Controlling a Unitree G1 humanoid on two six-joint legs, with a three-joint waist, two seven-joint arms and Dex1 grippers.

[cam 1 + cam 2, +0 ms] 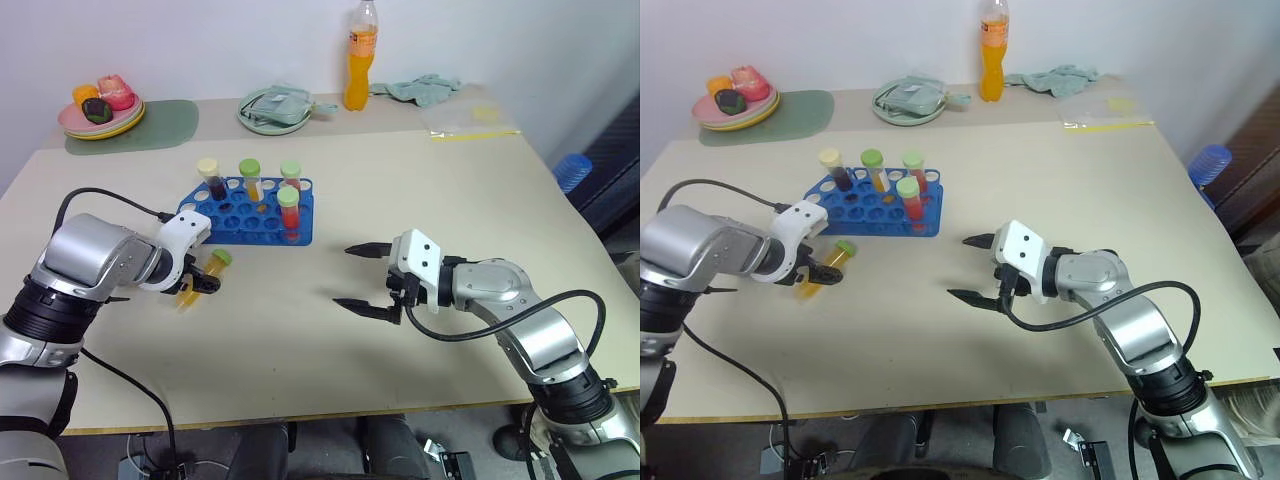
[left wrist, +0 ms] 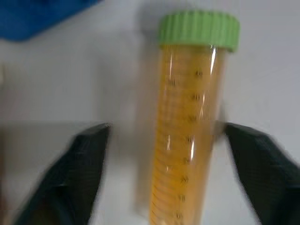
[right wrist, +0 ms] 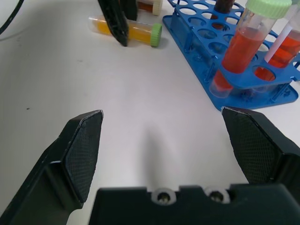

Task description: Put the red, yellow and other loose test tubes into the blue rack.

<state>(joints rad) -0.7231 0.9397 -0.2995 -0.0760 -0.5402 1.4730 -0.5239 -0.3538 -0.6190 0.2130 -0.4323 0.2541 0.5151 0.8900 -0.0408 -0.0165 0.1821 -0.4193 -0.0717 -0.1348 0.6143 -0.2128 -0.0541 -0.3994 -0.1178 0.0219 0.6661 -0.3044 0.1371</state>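
Left wrist view: yellow test tube [image 2: 190, 126] with green cap, lying flat on the table [image 1: 300, 340] just in front of the blue rack [image 1: 250, 215], between the left gripper [image 1: 198, 287] fingers [image 2: 79, 178], which stand either side, not yet pinching. Four capped tubes upright in the rack. Right gripper [image 1: 358, 280] spread wide, empty, right of the rack. Beyond the rack: plates [image 1: 100, 120], orange bottle [image 1: 361, 60], cloth [image 1: 420, 88].

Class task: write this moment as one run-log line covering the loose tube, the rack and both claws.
left claw: astride lying yellow green-capped plastic test tube, not gripped | blue plastic rack: four tubes upright | right claw: open, empty
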